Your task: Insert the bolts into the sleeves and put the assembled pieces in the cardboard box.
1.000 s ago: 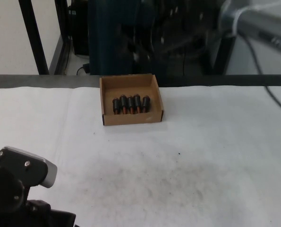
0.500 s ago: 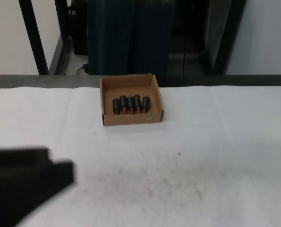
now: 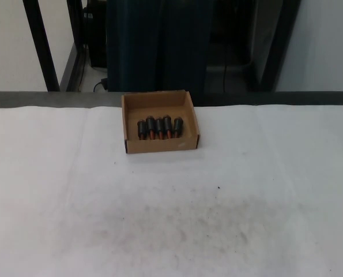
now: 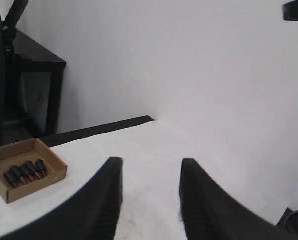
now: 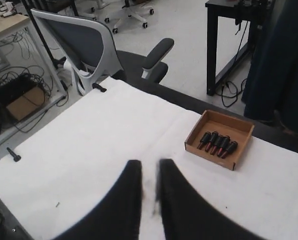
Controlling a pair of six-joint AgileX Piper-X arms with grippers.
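Note:
The cardboard box (image 3: 159, 128) stands at the back middle of the white-covered bench, with several dark assembled pieces (image 3: 159, 127) side by side in it. The left wrist view has the box (image 4: 26, 167) and its pieces (image 4: 23, 172) far off to one side of my left gripper (image 4: 151, 190), which is raised above the bench, open and empty. From the right wrist view the box (image 5: 220, 138) lies well beyond my right gripper (image 5: 150, 192), whose fingers stand close together with only a thin slit and nothing between them.
A white cloth (image 3: 217, 219) covers the bench, and a dark strip (image 3: 275, 98) runs along its back edge. An office chair (image 5: 103, 50) and a black desk (image 5: 239, 30) stand beyond the bench. A small dark item (image 5: 12, 155) lies on the floor.
The dark arm at the high view's lower left has left the picture. The arm at the upper right a second ago is gone too. The box and pieces have not moved.

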